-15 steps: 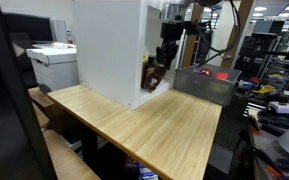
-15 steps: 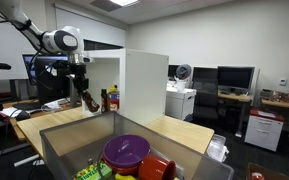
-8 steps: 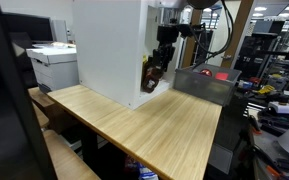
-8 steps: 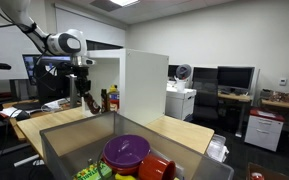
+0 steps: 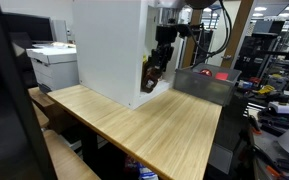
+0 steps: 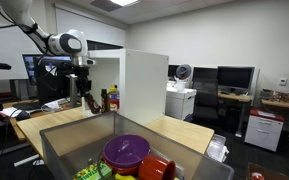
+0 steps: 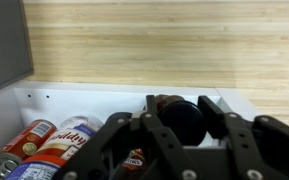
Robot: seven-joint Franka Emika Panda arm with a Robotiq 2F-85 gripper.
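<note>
Lowered a shade and pulled closer to white box (image 5: 109,45) versus a second ago, judging by end effector (image 5: 155,78) in an exterior view; hardly shifted since the half-second mark. Looks about half open around dark bottle (image 7: 178,110) in wrist view, with fingers (image 7: 212,115) against both sides. Held at box mouth just above its white floor, with red-labelled cans (image 7: 49,143) lying at 8 o'clock and tabletop (image 7: 144,40) at 12. Probably rigid plastic or glass, fairly heavy, smooth slippery wall. Best gripped mid-body, square across the diameter, to stop rolling.
</note>
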